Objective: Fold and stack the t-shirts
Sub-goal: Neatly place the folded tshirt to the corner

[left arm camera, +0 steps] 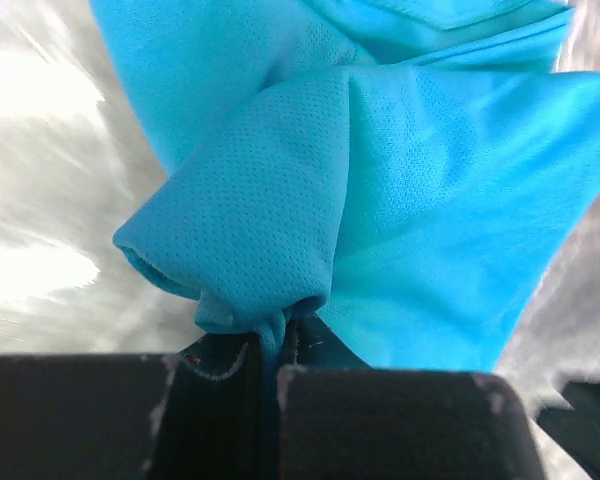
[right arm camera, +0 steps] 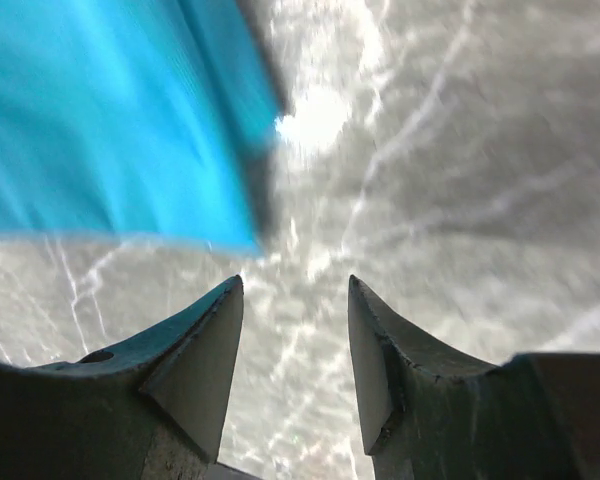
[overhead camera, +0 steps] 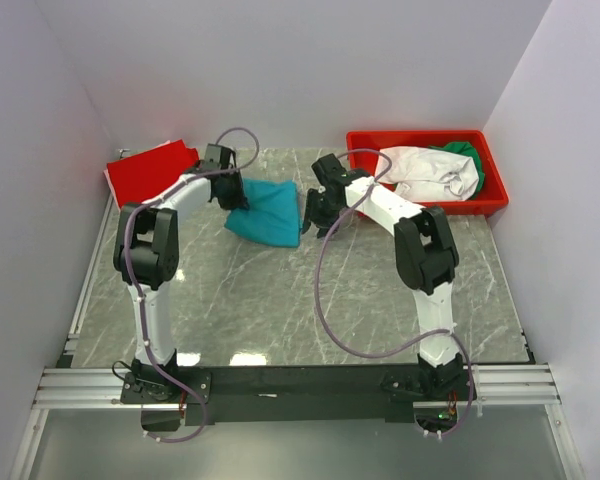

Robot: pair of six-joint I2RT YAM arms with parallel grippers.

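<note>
Now | bin (overhead camera: 430,208): white shirt (overhead camera: 425,172), green shirt (overhead camera: 467,152) | claws: left (left arm camera: 272,345) grips teal shirt (overhead camera: 270,215), right (right arm camera: 295,330) released

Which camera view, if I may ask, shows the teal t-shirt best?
Top external: nearly all of the teal t-shirt shows, lying on the table. The left wrist view shows a large part of it, with a fold pinched in the left gripper; the right wrist view only a corner beyond the open right gripper.

No legible text, label, brand, number or sign is showing in any of the three views.
</note>
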